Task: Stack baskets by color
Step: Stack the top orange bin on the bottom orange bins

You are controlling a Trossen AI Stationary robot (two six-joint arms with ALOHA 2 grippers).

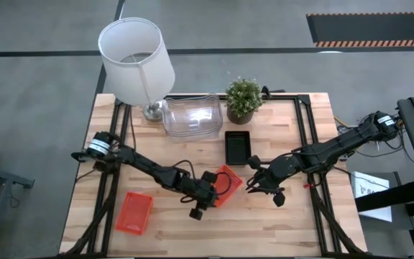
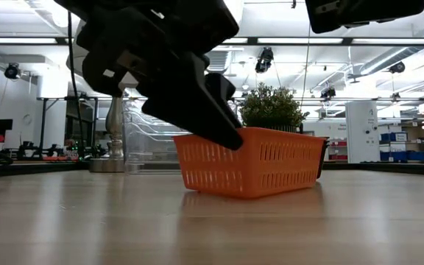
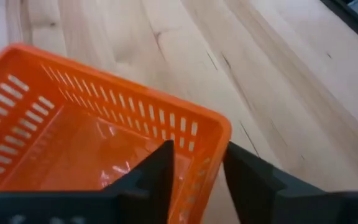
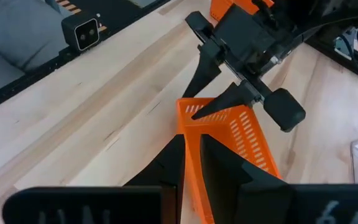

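Fingers of the left gripper straddle one wall of the orange basket near mid-desk, one finger inside the basket and one outside; whether they press the wall or stand just off it I cannot tell. On the other side, the right gripper hovers clear of the same basket, its fingers nearly closed on nothing. In the low view the basket sits flat on the desk.

A second orange basket lies flat at about 8 o'clock from the first one, well apart, near the desk's front-left corner. A black basket rests flat just beyond the first basket at 12 o'clock. A clear basket sits farther back, at about 11 o'clock, beside a lamp at the desk's far-left edge. A plant stands just behind the black basket.
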